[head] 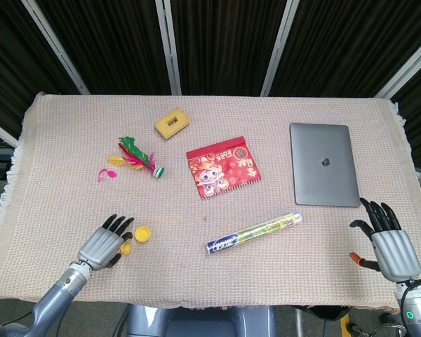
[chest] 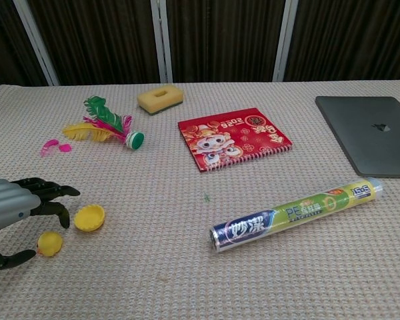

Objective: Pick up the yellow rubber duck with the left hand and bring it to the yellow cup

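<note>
Chest view: left hand [chest: 13,207] fingers [chest: 50,193] spread wide round yellow rubber duck [chest: 49,243], not yet gripping.

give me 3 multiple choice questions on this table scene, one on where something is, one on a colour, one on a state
1. Where does the duck lie?
A. on the laptop
B. beside the cup, by the left hand
C. on the red booklet

2. What colour is the sponge?
A. yellow
B. blue
C. white

3. How is the laptop?
A. open
B. closed, flat
C. standing on edge

Answers:
1 B, the duck sits next to the cup with the left hand around it.
2 A, the sponge shows yellow in both views.
3 B, its grey lid faces up on the table.
</note>
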You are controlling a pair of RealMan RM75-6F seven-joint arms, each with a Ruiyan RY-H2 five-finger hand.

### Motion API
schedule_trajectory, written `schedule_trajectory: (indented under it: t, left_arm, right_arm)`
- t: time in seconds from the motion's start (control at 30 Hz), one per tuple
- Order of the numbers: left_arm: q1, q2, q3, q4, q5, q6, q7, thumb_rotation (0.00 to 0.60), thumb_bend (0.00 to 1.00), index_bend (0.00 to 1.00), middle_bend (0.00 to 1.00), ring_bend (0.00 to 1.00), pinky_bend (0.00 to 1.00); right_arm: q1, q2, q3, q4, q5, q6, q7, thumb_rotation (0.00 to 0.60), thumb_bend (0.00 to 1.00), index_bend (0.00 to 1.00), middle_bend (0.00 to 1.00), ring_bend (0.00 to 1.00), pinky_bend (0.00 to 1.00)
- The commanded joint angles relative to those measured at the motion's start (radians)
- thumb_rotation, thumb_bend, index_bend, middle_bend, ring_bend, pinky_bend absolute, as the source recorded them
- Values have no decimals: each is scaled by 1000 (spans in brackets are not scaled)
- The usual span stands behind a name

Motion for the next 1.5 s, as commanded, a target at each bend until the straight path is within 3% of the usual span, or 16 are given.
schedule_trajectory:
  t: [0.03,0.87,1.5]
  left_arm:
    - [-4,2,4,-3,-6,-3,4,600,414,275,0,0,0]
    - [-23,-6,35,-17,-5,7,15,600,453,293,0,0,0]
    - [-25,41,56,-32,17,22,-6,600,453,272,0,0,0]
  right_arm:
    - [0,0,0,-1,0,0,0,600,0,366,2,0,0]
    - [0,0,-1,0,-1,-1,1,600,0,370,2,0,0]
    - [-1,-1,0,0,0,2,-3,600,0,373,2,0,0]
